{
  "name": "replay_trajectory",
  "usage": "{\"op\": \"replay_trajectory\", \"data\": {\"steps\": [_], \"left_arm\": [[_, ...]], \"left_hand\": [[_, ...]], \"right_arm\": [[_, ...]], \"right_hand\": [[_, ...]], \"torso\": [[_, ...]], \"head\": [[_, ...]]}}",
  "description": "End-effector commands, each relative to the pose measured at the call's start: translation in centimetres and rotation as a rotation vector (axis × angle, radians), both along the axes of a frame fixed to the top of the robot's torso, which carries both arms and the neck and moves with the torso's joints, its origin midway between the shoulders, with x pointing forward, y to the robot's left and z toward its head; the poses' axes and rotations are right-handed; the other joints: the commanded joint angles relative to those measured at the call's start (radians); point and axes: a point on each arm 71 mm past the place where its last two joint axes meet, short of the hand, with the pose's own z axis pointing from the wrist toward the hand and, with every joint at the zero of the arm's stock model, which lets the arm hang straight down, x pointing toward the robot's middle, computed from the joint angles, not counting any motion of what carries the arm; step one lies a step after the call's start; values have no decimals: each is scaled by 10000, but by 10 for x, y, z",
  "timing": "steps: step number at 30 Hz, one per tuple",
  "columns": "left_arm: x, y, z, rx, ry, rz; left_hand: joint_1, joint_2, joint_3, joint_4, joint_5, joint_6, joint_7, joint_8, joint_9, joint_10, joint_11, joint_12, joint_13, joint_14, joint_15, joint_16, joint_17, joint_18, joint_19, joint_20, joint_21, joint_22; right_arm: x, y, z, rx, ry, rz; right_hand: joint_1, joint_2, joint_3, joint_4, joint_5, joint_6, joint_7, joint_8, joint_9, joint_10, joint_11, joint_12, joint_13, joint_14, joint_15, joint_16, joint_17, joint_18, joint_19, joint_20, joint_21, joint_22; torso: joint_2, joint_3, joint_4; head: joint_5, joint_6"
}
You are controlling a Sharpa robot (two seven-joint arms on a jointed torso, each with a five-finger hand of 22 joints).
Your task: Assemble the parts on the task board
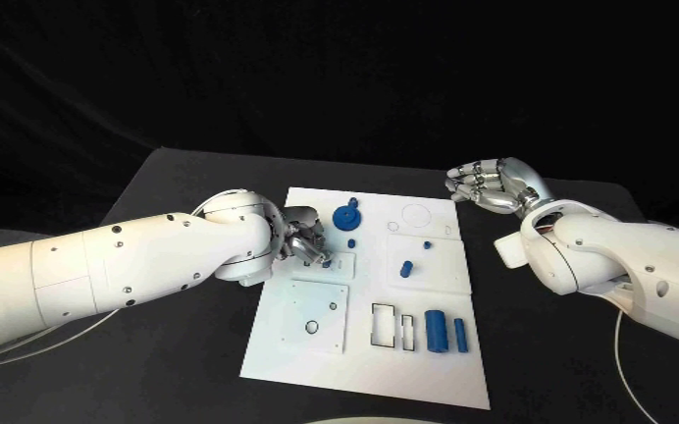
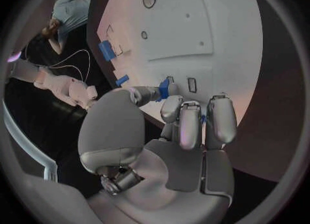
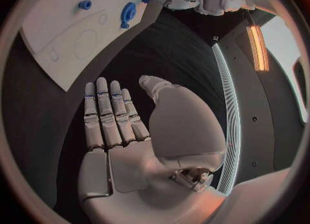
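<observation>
Left hand pinches a blue part at the task board's left edge; right hand spread beyond its far corner.

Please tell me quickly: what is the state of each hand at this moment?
Left hand: holds a small blue part between its fingers, over the task board.
Right hand: open, holding nothing, beside the board.

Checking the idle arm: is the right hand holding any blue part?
No, the right hand is flat with its fingers extended over the dark table, off the task board, holding nothing.
</observation>
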Motion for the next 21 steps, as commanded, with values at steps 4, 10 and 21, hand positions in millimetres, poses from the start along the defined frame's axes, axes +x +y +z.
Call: {"op": "replay_trajectory", "data": {"steps": [4, 10, 21], "left_arm": [[-1, -1, 1, -119, -158, -28], [-1, -1, 0, 80, -85, -188], [0, -3, -3, 456, -141, -450]], "left_hand": [[-116, -7, 2180, -2145, 38, 123, -107, 61, 4, 80, -9, 46, -6, 581, -91, 58, 934, -110, 101, -10, 63, 18], [-123, 2, 2199, -2152, 37, 129, -109, 63, -6, 72, -11, 31, -32, 581, -93, 56, 930, -113, 109, -12, 68, 30], [-130, 6, 2208, -2155, 35, 130, -109, 64, -12, 58, -11, 8, -70, 581, -93, 57, 932, -111, 103, -13, 66, 21]], "right_arm": [[0, 1, 0, -44, -38, 130], [0, 1, 0, -46, -23, 134], [0, 1, 0, -43, 11, 162]], "right_hand": [[-117, 27, -53, 44, 74, 65, 584, -39, -15, -7, 66, 57, -21, 45, 8, -59, -19, 115, 42, -12, -52, -23], [-130, 34, -53, 52, 94, 67, 583, -38, -17, -6, 66, 60, -26, 49, 7, -65, -22, 116, 42, -12, -52, -32], [-130, 34, -53, 52, 94, 67, 583, -38, -17, -6, 66, 60, -26, 49, 7, -65, -22, 116, 42, -12, -52, -32]], "torso": [[1, -2, 2], [-2, 1, -1], [4, -2, -9]], "head": [[-1, -28], [9, -47], [49, -78]]}}
